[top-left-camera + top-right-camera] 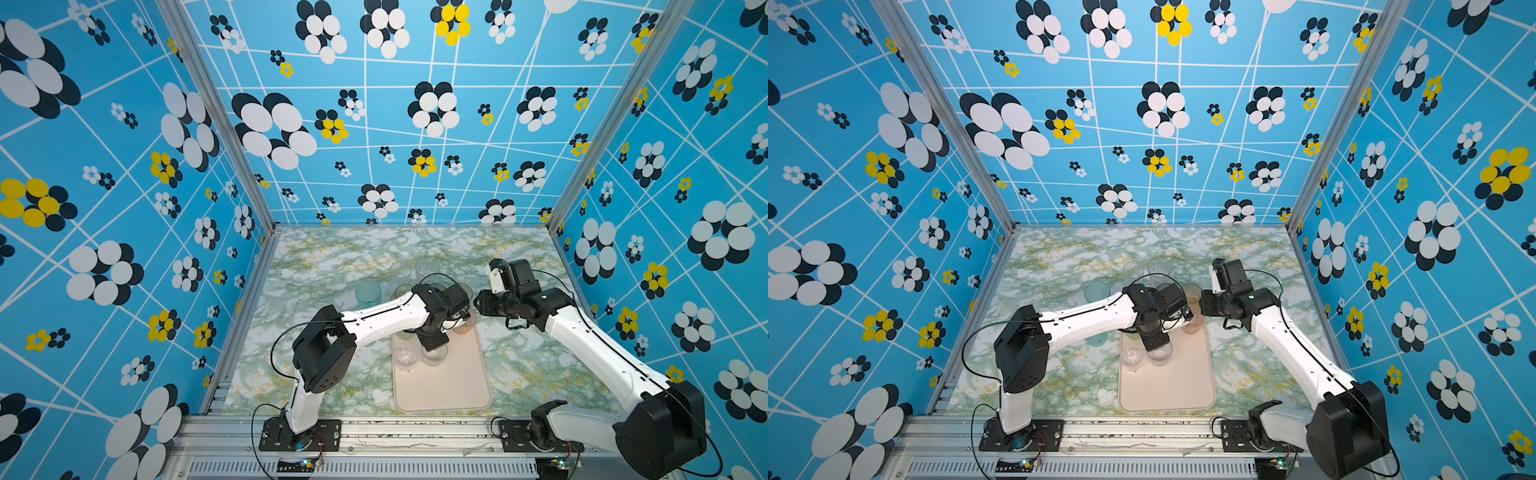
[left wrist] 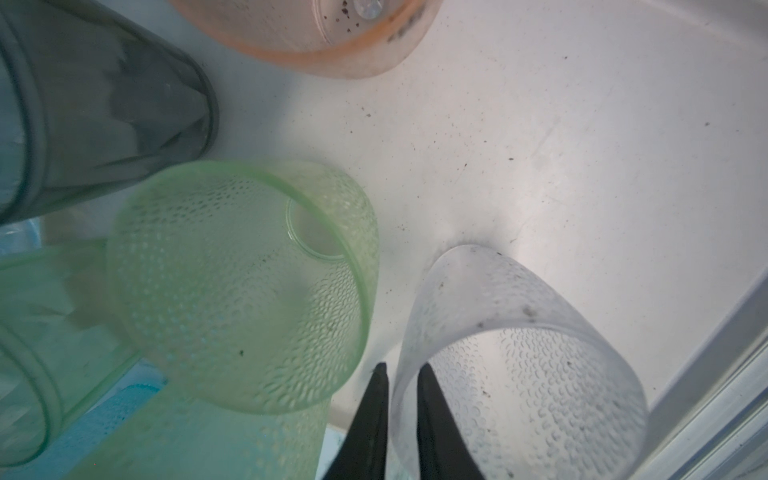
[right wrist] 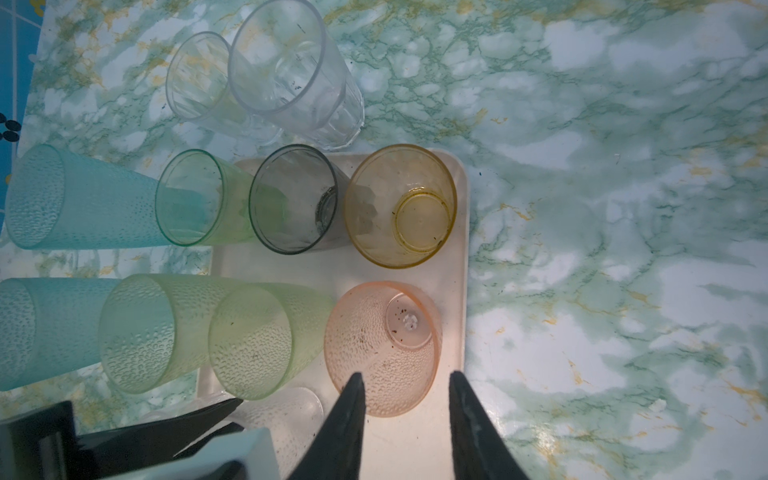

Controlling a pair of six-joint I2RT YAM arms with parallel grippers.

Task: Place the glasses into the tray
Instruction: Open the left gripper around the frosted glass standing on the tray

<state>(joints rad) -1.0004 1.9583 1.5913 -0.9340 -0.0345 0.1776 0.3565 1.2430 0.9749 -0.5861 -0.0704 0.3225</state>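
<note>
Top view: tray [image 1: 457, 390] on the worktop [image 1: 332, 257], left hand [image 1: 434, 347] down over its far end. Left wrist: fingers [image 2: 374, 415] nearly together astride the wall of a clear dimpled glass [image 2: 519, 374] standing on the tray, can't tell if they're actually squeezing. Right wrist: right hand [image 3: 406, 374] apart, empty, above the pink glass [image 3: 374, 332] on the tray.

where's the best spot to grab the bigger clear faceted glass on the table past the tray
Probably best: grip the rim wall of the bigger clear faceted glass, one finger inside, one outside, coming down from above, since it stands upright with its mouth open. Pinch the side away from the smaller clear glass, which crowds it.
</note>
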